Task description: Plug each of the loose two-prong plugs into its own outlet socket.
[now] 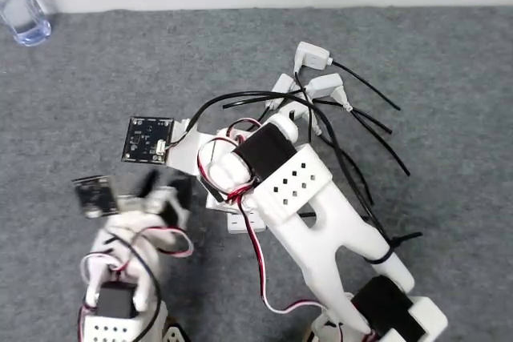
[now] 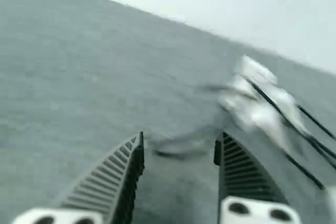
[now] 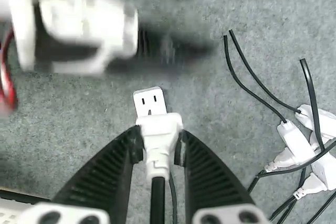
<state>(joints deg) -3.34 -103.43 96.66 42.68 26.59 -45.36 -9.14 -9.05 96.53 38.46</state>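
Plug [image 3: 157, 129], clamped in the right gripper [image 3: 158, 142], is held above the outlet socket [image 3: 149, 100] on the desk [image 3: 79, 119] in the right wrist view. The high view adds loose plugs [image 1: 313, 58] beyond the arm [image 1: 321, 222]; the left gripper [image 2: 179, 142] hangs part open, empty.

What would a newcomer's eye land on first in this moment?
The right arm's black ribbed tool is clamped on a white two-prong plug with a black cord, its front still well above a white outlet socket block on the grey mat. Next comes the tangle of loose white corded plugs beyond that arm, and the left tool, open over bare mat.
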